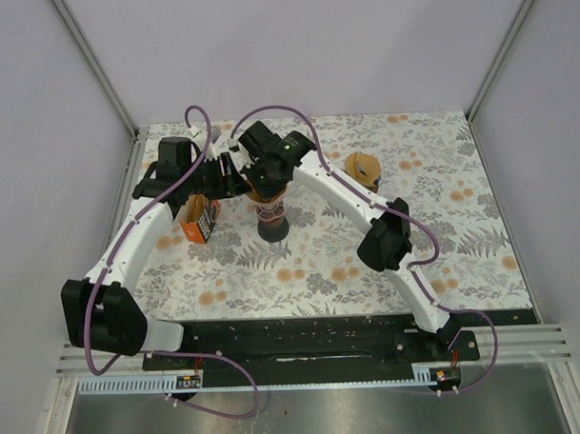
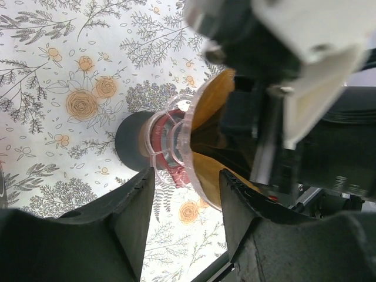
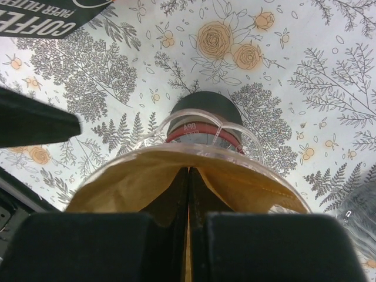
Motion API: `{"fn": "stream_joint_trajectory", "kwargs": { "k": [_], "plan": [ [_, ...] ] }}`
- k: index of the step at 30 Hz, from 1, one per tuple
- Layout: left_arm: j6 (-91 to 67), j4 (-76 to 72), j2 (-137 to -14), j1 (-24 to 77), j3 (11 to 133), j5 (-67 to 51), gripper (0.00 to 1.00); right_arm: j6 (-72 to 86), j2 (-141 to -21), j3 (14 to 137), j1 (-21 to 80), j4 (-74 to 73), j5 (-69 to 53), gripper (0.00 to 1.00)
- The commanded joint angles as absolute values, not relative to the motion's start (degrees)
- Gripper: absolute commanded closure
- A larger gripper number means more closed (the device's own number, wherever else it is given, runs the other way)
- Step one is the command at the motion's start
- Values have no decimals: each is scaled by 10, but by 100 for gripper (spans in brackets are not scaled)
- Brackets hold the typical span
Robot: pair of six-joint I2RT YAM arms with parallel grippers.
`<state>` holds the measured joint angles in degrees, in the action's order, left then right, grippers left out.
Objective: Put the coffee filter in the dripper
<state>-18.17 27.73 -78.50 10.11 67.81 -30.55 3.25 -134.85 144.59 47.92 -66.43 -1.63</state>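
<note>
The right gripper (image 3: 189, 176) is clamped shut on the brown coffee filter (image 3: 117, 176), which sits inside the clear dripper (image 3: 200, 126). The left gripper (image 2: 185, 182) is partly open beside it, holding nothing.

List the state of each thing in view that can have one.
coffee filter: opened out at the mouth of the dripper, edge pinched.
dripper: upright on its dark base.
right gripper: fingers shut on the coffee filter.
left gripper: open, fingers either side of the dripper, holding nothing.
filter box: on the table beside the dripper.
</note>
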Motion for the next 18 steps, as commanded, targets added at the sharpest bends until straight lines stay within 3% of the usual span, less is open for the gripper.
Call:
{"fn": "stream_joint_trajectory", "kwargs": {
  "k": [1, 18],
  "plan": [
    [-169, 268, -753, 98, 704, -288, 48, 28, -1354, 1448, 476, -664, -22, 100],
    [-156, 274, -754, 98, 714, -278, 46, 12, -1302, 1491, 476, -667, -3, 100]
  ]
}}
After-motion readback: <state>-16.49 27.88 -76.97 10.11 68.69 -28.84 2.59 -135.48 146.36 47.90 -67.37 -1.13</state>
